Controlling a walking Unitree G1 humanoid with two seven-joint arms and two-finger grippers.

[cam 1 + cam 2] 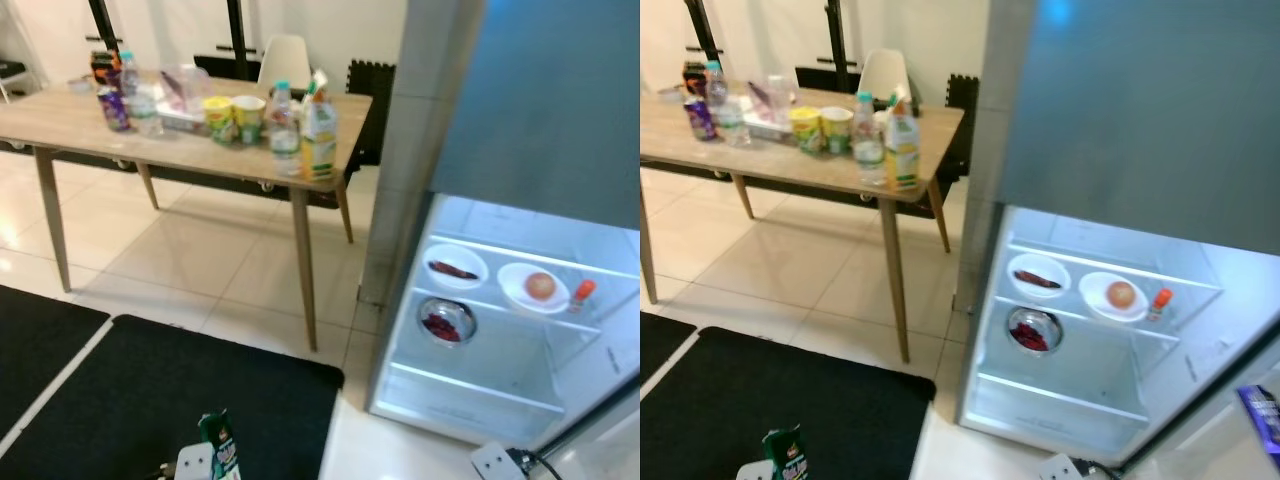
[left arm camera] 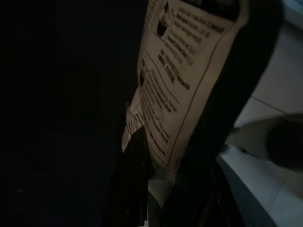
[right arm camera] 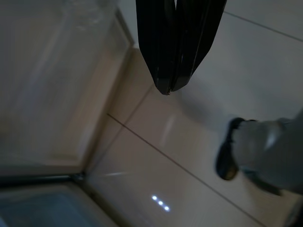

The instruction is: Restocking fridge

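Left tool low at the frame's bottom over the black mat, clamped on a green snack packet. In the left wrist view the packet's pale back panel carries dense black print, too blurred to read; it sits pinched between the black fingers. Right tool hangs over floor tiles, fingers pressed together, empty. Fridge open, lit: oblong plate with something dark, white plate with an orange-red fruit, small red bottle, steel bowl on the shelf below. Desk far-left: yellow juice carton and water bottle at its near right corner, two yellow cups behind, labels unreadable.
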